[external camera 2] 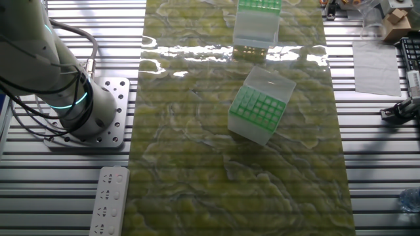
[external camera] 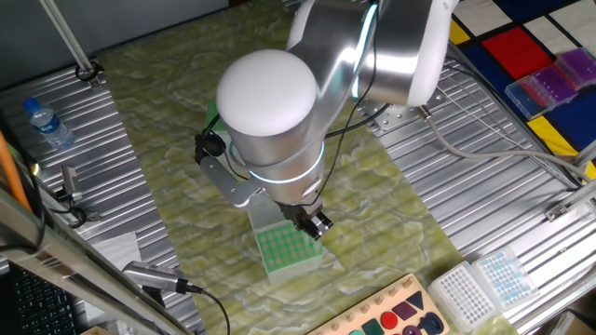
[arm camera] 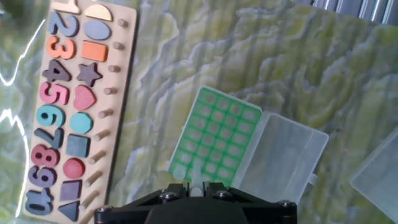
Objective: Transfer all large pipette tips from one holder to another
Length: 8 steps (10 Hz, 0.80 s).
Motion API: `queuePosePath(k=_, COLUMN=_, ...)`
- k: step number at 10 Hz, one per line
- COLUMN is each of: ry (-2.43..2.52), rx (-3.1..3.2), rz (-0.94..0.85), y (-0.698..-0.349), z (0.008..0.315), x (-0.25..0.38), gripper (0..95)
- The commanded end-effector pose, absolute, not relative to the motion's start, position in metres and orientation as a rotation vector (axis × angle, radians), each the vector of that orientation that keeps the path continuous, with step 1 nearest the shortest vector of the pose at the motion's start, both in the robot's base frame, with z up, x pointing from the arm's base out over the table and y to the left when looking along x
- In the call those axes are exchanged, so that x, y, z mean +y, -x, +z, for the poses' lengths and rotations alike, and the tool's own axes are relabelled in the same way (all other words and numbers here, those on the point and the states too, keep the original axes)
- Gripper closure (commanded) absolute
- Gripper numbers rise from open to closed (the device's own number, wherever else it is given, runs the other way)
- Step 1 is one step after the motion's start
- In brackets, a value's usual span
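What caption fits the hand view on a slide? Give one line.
Pincer above the open green-grid tip holder, a pale tip between its fingers, wooden number-and-shape board alongside.

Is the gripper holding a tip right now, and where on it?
Apparently yes: the gripper seems shut on one pale pipette tip near its wide end, above the green holder.

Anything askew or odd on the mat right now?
The green-grid tip holder sits rotated on the mat, lid hinged open, out of square with the second holder behind it. Nothing spilled.

The arm (external camera: 307, 112) hides the green holder's (external camera: 291, 249) far end; end effector (arm camera: 198, 188) fingertips in view.
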<state>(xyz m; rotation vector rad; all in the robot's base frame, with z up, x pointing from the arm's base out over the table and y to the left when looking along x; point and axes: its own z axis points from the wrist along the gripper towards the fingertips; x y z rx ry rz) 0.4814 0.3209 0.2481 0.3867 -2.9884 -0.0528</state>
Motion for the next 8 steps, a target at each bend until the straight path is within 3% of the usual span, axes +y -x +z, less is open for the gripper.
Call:
queuePosePath(k=1, ry=-0.418, rx=-2.983, rz=-0.040, y=-0.480, z=0.256, x=0.322, gripper=95.0)
queuePosePath(k=8, ry=-0.565, rx=-2.953, rz=0.031, y=-0.474, z=0.278, x=0.323, gripper=95.0)
